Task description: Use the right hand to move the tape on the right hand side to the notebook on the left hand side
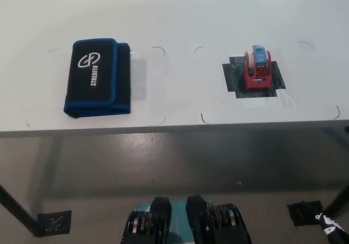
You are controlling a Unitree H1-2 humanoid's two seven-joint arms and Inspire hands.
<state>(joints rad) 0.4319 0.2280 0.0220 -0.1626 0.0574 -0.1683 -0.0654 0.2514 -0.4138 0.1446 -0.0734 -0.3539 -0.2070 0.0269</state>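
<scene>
Nearest to me, at the bottom right corner of the head view, is a black sliver with white marks that I take to be my right hand point(334, 228). So little of it shows that I cannot tell whether it is spread, closed or holding anything. It sits low, below the near edge of the white table point(180, 25) and touching nothing on it.

Up and to the left of that hand, well apart from it, the tape point(258, 68) stands on the tabletop: a red dispenser with a blue roll at its far end, its long side pointing away from me. It rests on a dark square patch point(277, 79) stuck to the table, whose corners show around its base.

Much farther left of my hand, across the table and well apart from the tape, lies the notebook point(97, 77). It is black with blue edging and white lettering on its cover, closed and flat, with nothing on top of it. Thin pen marks on the table bracket both spots.

On the floor just left of my hand lies a dark floor patch point(304, 211).
</scene>
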